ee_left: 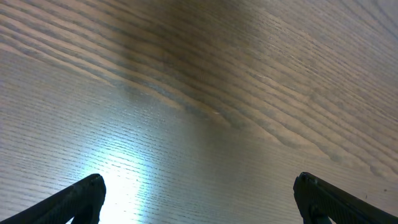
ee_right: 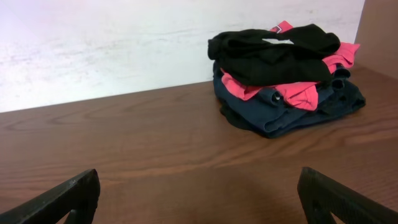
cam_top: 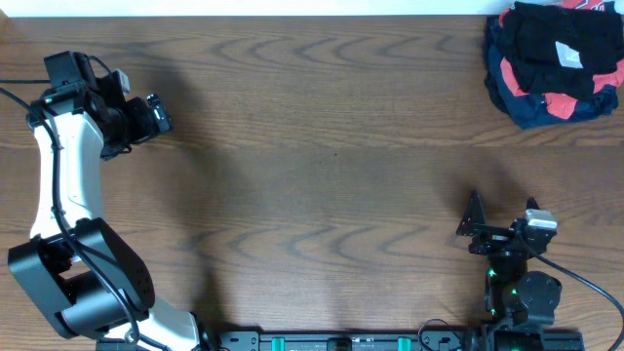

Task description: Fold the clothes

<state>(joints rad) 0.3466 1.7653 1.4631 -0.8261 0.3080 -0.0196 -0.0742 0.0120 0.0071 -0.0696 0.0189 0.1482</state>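
The black garment (cam_top: pixel 546 37) lies crumpled on top of a pile at the table's far right corner, its white label showing. It also shows in the right wrist view (ee_right: pixel 273 53), on top of the pile. My left gripper (cam_top: pixel 156 114) is open and empty at the far left of the table; its fingertips (ee_left: pixel 199 196) frame bare wood. My right gripper (cam_top: pixel 475 222) is open and empty near the front right edge, well short of the pile; its fingertips (ee_right: pixel 199 193) frame bare wood.
Under the black garment lie a red shirt (cam_top: pixel 570 100) and a navy garment (cam_top: pixel 526 112), also seen in the right wrist view as red (ee_right: pixel 292 90) and navy (ee_right: pixel 298 112). A white wall (ee_right: pixel 93 43) backs the wooden table (cam_top: pixel 322 166).
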